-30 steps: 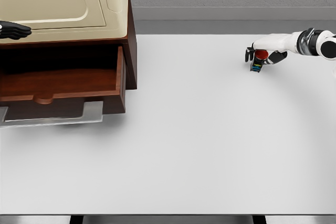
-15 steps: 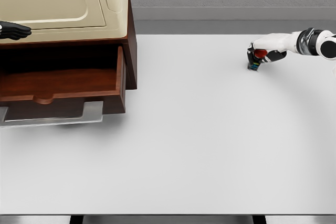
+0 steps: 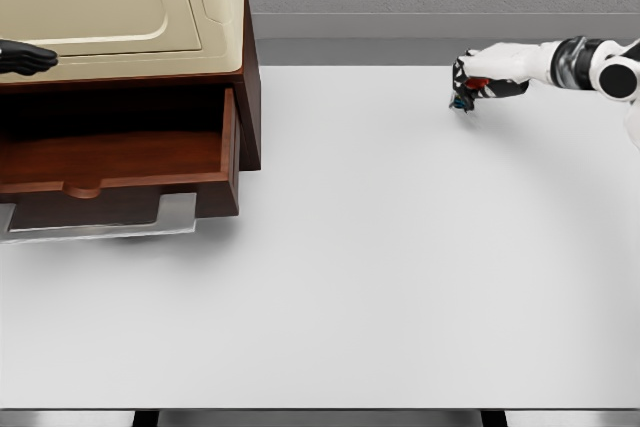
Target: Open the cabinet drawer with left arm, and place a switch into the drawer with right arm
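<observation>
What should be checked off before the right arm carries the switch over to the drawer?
1. Drawer pulled out of the cabinet: ok.
2. Drawer interior free of objects: ok, bare wood shows.
3. Right hand closed on the switch: ok, fingers wrap it, red cap showing.
4. Switch lifted off the table: cannot tell; its underside is too small to judge.
5. Table path between hand and drawer free: ok.
6. Left hand out of the drawer opening: ok, it sits at the picture's left edge, above the drawer.
</observation>
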Motion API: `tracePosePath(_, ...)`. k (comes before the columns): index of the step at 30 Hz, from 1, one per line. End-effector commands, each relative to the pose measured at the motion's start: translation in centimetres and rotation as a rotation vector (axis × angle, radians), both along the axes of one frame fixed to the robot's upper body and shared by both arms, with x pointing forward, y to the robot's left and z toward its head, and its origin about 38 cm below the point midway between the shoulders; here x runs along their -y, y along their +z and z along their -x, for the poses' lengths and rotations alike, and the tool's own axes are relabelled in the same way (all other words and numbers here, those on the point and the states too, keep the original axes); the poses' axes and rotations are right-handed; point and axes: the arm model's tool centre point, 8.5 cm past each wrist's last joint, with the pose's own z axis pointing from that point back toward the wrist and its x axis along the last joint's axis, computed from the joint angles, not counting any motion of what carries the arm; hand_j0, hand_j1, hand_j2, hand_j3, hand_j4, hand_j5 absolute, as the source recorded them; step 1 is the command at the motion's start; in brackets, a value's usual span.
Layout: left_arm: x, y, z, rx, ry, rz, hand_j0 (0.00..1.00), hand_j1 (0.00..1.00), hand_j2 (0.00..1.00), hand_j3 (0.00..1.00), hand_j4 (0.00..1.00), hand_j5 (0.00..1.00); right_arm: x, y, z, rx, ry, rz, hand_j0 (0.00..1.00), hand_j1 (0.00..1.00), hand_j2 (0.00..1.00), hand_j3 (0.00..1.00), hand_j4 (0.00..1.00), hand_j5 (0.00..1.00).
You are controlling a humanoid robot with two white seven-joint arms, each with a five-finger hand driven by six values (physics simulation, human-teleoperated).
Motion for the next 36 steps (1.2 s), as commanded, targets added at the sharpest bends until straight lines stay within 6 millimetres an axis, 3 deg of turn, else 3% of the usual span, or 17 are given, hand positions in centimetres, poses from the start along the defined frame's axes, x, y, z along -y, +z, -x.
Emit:
tracePosePath(1, -0.1, 0.0, 0.0, -0.003, 0.004, 0.004, 1.0, 1.0, 1.0, 1.0, 1.0, 1.0, -2.1, 2.2, 0.2, 0.065, 0.064, -0.024, 0.21, 0.21, 0.21, 0.21, 0.21, 0.21)
tracePosePath(2, -0.1, 0.0, 0.0, -0.003, 0.004, 0.004, 1.0, 1.0, 1.0, 1.0, 1.0, 1.0, -2.6, 2.7, 0.3, 0.08, 0.081, -0.025, 0.25, 0.25, 0.25, 0.25, 0.25, 0.25)
tracePosePath(9, 0.0, 0.0, 0.0, -0.003, 0.002, 0.005, 1.0, 1.0, 1.0, 1.0, 1.0, 1.0, -5.9, 5.4, 1.5, 0.166, 0.199, -0.037, 0.25, 0.25, 0.25, 0.25, 0.25, 0.25)
tracePosePath(13, 0.0, -0.1, 0.0, -0.005, 0.002, 0.004, 1.0, 1.0, 1.0, 1.0, 1.0, 1.0, -8.9, 6.8, 3.0, 0.222, 0.301, -0.028, 0.26, 0.26, 0.26, 0.26, 0.26, 0.26)
tracePosePath(17, 0.0, -0.1, 0.0, -0.004, 0.0, 0.005, 1.0, 1.0, 1.0, 1.0, 1.0, 1.0, -12.1, 7.7, 5.4, 0.252, 0.432, -0.037, 0.27, 0.27, 0.27, 0.27, 0.27, 0.27)
tracePosePath(20, 0.0, -0.2, 0.0, -0.007, 0.0, 0.005, 1.0, 1.0, 1.0, 1.0, 1.0, 1.0, -13.4, 9.3, 7.5, 0.306, 0.511, -0.036, 0.27, 0.27, 0.27, 0.27, 0.27, 0.27)
tracePosePath(25, 0.1, -0.2, 0.0, -0.007, -0.002, 0.006, 1.0, 1.0, 1.0, 1.0, 1.0, 1.0, -15.1, 10.4, 10.2, 0.339, 0.616, -0.029, 0.28, 0.28, 0.28, 0.28, 0.28, 0.28)
tracePosePath(27, 0.0, -0.2, 0.0, -0.007, -0.001, 0.005, 1.0, 1.0, 1.0, 1.0, 1.0, 1.0, -17.1, 10.0, 11.9, 0.343, 0.697, -0.007, 0.28, 0.28, 0.28, 0.28, 0.28, 0.28)
tracePosePath(29, 0.1, -0.3, 0.0, -0.009, -0.002, 0.004, 1.0, 1.0, 1.0, 1.0, 1.0, 1.0, -17.9, 10.6, 12.2, 0.358, 0.719, -0.012, 0.28, 0.28, 0.28, 0.28, 0.28, 0.28)
tracePosePath(32, 0.1, -0.3, 0.0, -0.008, -0.002, 0.003, 1.0, 1.0, 1.0, 1.0, 1.0, 1.0, -21.7, 10.8, 13.1, 0.361, 0.812, -0.004, 0.28, 0.28, 0.28, 0.28, 0.28, 0.28)
tracePosePath(34, 0.1, -0.4, 0.0, -0.01, -0.002, 0.003, 1.0, 1.0, 1.0, 1.0, 1.0, 1.0, -22.9, 11.9, 13.4, 0.387, 0.838, -0.008, 0.28, 0.28, 0.28, 0.28, 0.28, 0.28)
tracePosePath(35, 0.1, -0.4, 0.0, -0.01, -0.002, 0.003, 1.0, 1.0, 1.0, 1.0, 1.0, 1.0, -25.4, 12.0, 14.2, 0.387, 0.897, 0.002, 0.28, 0.28, 0.28, 0.28, 0.28, 0.28)
tracePosePath(36, 0.1, -0.4, 0.0, -0.01, -0.002, 0.003, 1.0, 1.0, 1.0, 1.0, 1.0, 1.0, -26.3, 12.5, 14.5, 0.401, 0.919, -0.004, 0.28, 0.28, 0.28, 0.28, 0.28, 0.28)
